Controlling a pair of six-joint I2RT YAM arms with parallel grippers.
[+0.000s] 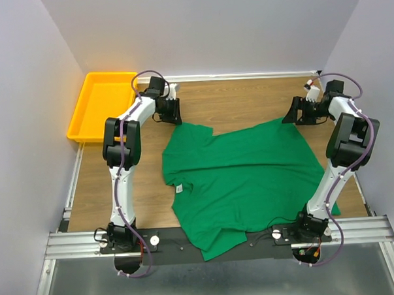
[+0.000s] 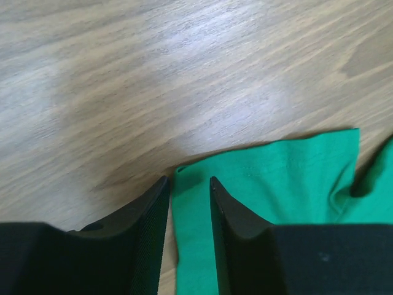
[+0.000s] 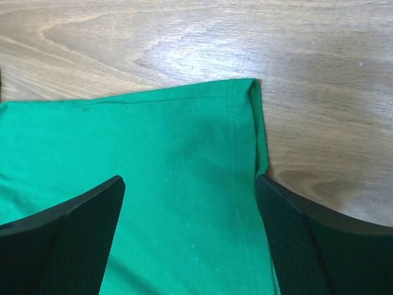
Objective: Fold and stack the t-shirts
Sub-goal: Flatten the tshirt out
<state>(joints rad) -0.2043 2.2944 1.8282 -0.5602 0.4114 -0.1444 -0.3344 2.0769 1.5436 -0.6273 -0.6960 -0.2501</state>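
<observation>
One emerald-green t-shirt (image 1: pixel 244 171) lies spread and rumpled on the wooden table, its white neck label (image 1: pixel 179 187) at the left. My left gripper (image 1: pixel 175 120) is low at the shirt's far left corner. In the left wrist view its jaws (image 2: pixel 188 179) stand narrowly apart over the flat edge of the cloth (image 2: pixel 282 172), with wood showing beside the left finger. My right gripper (image 1: pixel 292 114) is at the far right corner. Its jaws (image 3: pixel 190 179) are wide open over a hemmed corner of the shirt (image 3: pixel 153 141), which lies flat and unheld.
A yellow tray (image 1: pixel 102 102) stands at the far left, against the left wall. The shirt's near edge hangs over the metal rail (image 1: pixel 77 241) between the arm bases. Grey walls close in the table on three sides.
</observation>
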